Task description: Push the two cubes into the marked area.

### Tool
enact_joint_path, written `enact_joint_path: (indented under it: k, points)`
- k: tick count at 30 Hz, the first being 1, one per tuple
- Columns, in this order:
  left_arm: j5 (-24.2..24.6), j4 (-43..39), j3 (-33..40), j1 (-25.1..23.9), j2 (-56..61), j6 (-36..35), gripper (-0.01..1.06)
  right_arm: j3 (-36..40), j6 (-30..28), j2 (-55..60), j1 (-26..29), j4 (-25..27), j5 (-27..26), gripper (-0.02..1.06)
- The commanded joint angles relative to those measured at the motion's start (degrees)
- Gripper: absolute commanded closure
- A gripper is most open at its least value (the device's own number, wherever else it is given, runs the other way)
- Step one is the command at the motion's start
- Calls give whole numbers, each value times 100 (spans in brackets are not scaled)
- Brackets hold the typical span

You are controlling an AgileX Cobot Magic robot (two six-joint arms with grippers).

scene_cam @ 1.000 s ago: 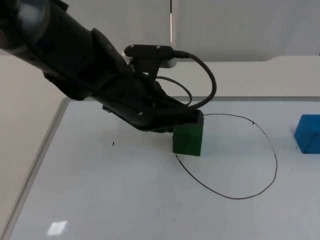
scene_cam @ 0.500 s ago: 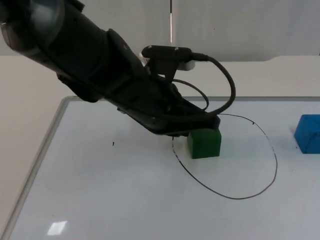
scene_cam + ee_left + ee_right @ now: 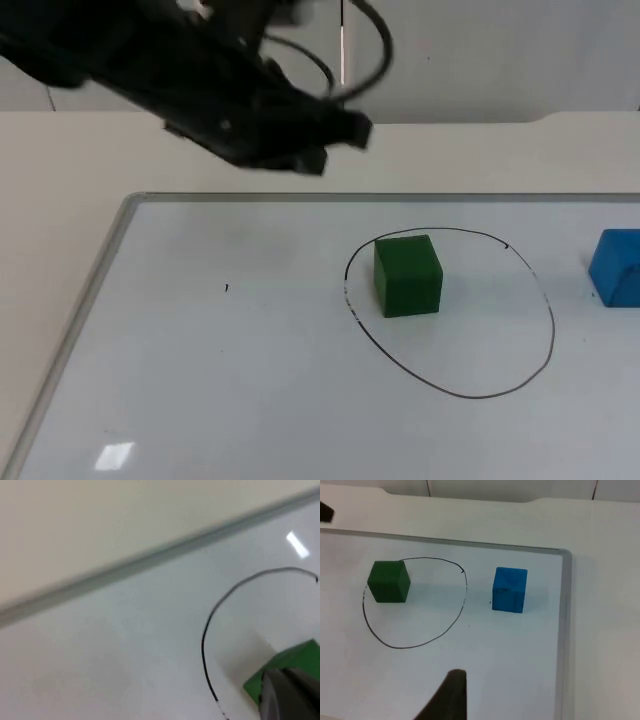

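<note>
One of the two cubes was done: the green cube (image 3: 408, 275) sat inside the marked area (image 3: 548, 330), at its edge nearest the left gripper (image 3: 335, 140), which hung raised above the white counter (image 3: 200, 380), well apart from it. Its jaws were shut. Left was the blue cube (image 3: 509, 589), outside the line, ahead of the waiting right gripper (image 3: 451, 695); nothing lay between.

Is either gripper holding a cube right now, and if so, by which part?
Nothing is held. The green cube sits free inside the marked area, with the left gripper raised away from it. The blue cube stands alone outside the line.
</note>
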State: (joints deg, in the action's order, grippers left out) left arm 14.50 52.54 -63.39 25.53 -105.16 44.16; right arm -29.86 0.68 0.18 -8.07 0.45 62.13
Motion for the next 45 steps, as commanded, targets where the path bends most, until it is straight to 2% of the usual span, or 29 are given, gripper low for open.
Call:
enact_joint_path:
  k: [1,3,5,8,9,11,15,19,24,30,45]
  points:
    - [198,-114,-31,-114,292,-15,105,35,-24,-18,36,-45,-39,-1]
    - [459,-229,-31,-340,749,-15,105,35,-24,-18,36,-45,-39,-1]
    - [521,-344,-31,-402,945,-88,105,35,-24,-18,36,-45,-39,-1]
    - [620,-1010,-31,-504,1508,-549,105,35,-24,-18,36,-45,-39,-1]
    - [620,-1010,-31,-504,1508,-549,105,35,-24,-18,36,-45,-39,-1]
    - [635,-1534,-31,-556,1864,-994,105,35,-24,-18,36,-45,-39,-1]
    - [759,-2015,-31,-556,2455,-1361,105,35,-24,-18,36,-45,-39,-1]
    - [972,-2108,-31,-556,2849,-1384,105,35,-24,-18,36,-45,-39,-1]
    - [1404,-2546,-21,-556,3322,-1745,105,35,-24,-18,36,-45,-39,-1]
    - [1556,-2683,73,-556,3647,-1968,105,35,-24,-18,36,-45,-39,-1]
    - [1367,-2661,1799,-556,5820,-2041,105,35,-24,-18,36,-45,-39,-1]
